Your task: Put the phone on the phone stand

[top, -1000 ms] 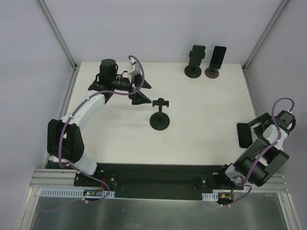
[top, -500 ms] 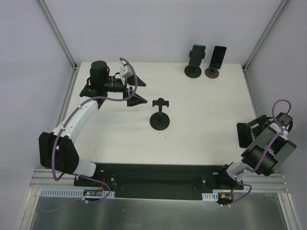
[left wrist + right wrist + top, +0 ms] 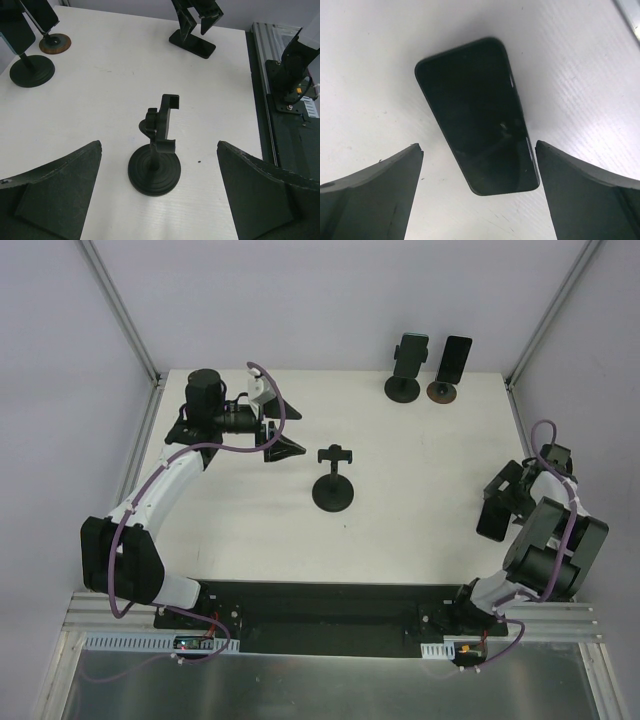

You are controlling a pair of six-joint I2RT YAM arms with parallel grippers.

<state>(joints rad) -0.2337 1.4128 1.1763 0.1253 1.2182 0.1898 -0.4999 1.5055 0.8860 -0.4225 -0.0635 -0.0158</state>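
Phone (image 3: 476,117) below fingers (image 3: 370,200) (bases cut off)

Far stands (image 3: 31,71) cropped at top

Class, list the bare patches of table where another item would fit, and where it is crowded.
Bare: between the empty phone stand and the right pincer; the near strip in front of that stand. Crowded: the two loaded stands at the far edge.
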